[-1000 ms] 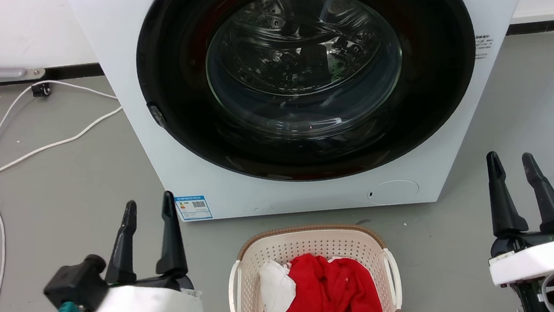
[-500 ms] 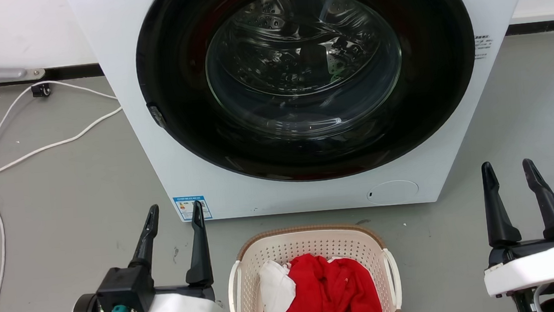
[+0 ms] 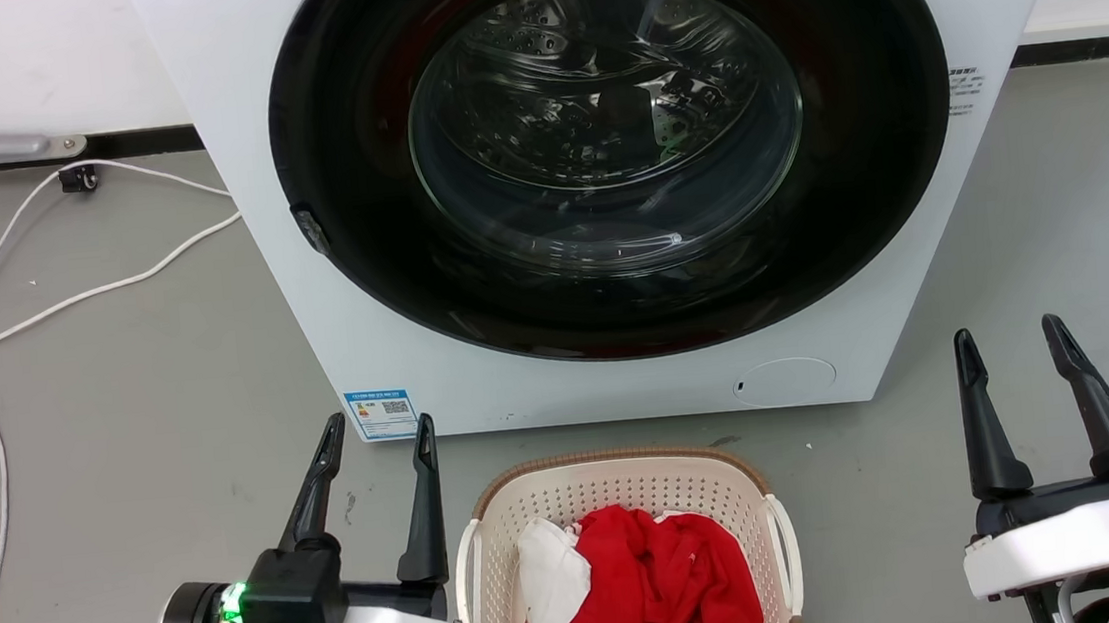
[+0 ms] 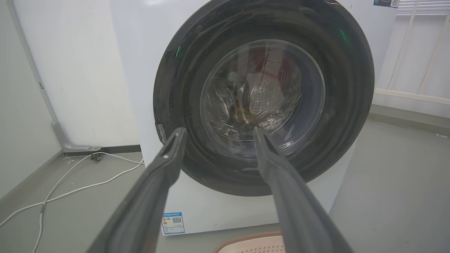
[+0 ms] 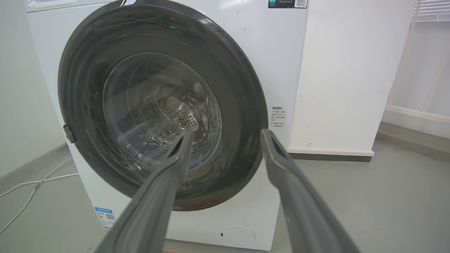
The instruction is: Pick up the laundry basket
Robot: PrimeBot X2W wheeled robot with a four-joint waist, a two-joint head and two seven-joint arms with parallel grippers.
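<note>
**Now then, laundry basket [image 3: 620,489] on the floor, nothing gripped yet**

The basket stands on the grey floor [image 3: 121,410] just in front of the washing machine [image 3: 522,395], and the head view's bottom edge cuts off its near half. A red garment [image 3: 659,583] and a white garment [image 3: 550,583] are heaped inside, hiding the bottom. The left gripper [image 3: 379,423] is well above and to the left of the basket, fingers parted and holding nothing; it isn't touching the basket. The right gripper [image 3: 1006,329] sits well apart to the right, fingers likewise spread, empty. In the left wrist view a sliver of the rim peeks in at the bottom edge. A white cable [image 3: 116,285] trails on the left.
</note>
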